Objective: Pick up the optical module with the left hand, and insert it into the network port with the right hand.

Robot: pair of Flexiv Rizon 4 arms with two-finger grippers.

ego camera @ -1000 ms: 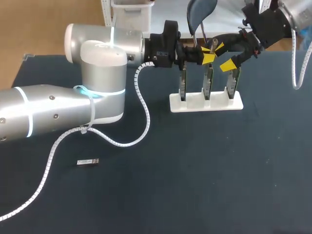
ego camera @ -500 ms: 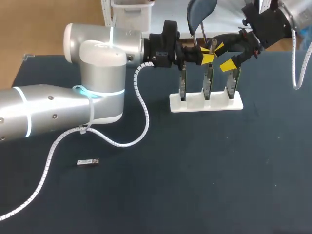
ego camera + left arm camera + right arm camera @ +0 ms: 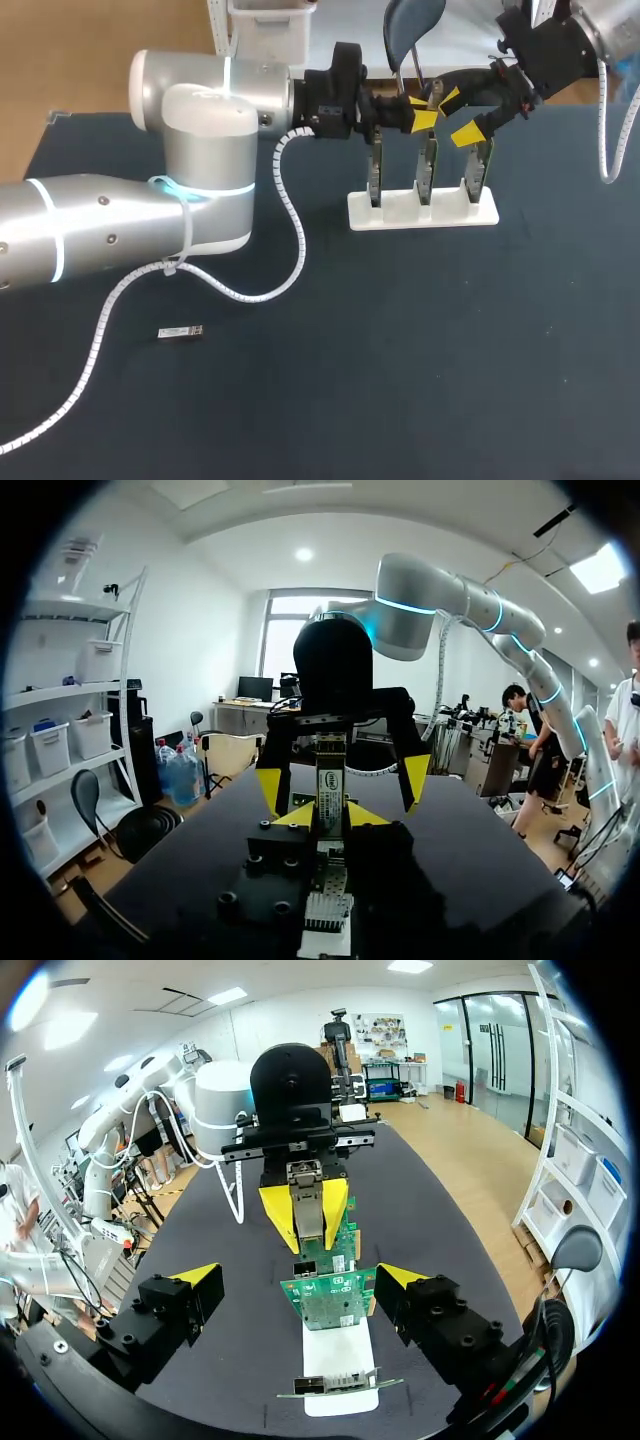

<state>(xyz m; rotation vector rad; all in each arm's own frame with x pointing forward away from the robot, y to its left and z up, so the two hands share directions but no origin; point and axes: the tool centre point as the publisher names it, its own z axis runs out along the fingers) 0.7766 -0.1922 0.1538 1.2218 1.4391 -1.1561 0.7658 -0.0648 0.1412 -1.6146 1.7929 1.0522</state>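
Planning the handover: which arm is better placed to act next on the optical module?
Right. The right gripper is open with its fingertips still short of the optical module that the left gripper holds; it needs to move to it before closing.

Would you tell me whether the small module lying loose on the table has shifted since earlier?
No; the loose module sits in the same spot beside the white cable loop.

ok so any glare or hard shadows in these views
head view: bright sheen on the left arm's silver shell, no clear shadows on the dark table; left wrist view: right pincer backlit, dark against the bright room; right wrist view: green card evenly lit, no glare
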